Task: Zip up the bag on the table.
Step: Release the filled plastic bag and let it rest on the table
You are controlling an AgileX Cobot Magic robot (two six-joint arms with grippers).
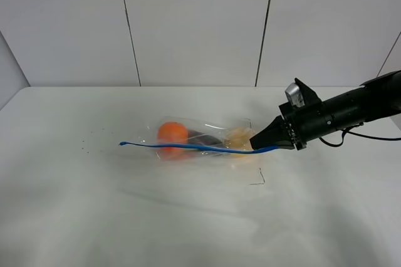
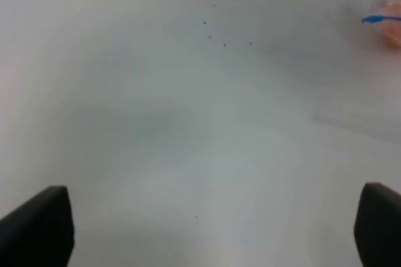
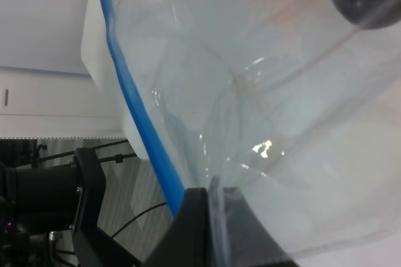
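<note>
Nearest the camera, in front of the bag (image 1: 203, 140), a small dark angle mark (image 1: 258, 179) sits on the white surface (image 1: 188, 217), with nothing between it and the bag. The bag lies mid-surface holding an orange (image 1: 172, 133), a dark eggplant (image 1: 203, 136) and a yellow pear (image 1: 237, 138), its blue zipper strip (image 1: 188, 147) along the near edge. The right gripper (image 1: 270, 145) is clamped on the strip's right end, while the left gripper (image 2: 213, 229), fingers spread and holding nothing, hovers over bare surface left of the bag near dark specks (image 2: 216, 32).

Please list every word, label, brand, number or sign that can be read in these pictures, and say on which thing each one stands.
None: no readable text in any view.
Clear crinkly plastic zip bag with blue zipper strip: no print visible.
White matte tabletop: only tiny dark specks and one small thin dark mark, not lettering.
Black right gripper: no label legible.
</note>
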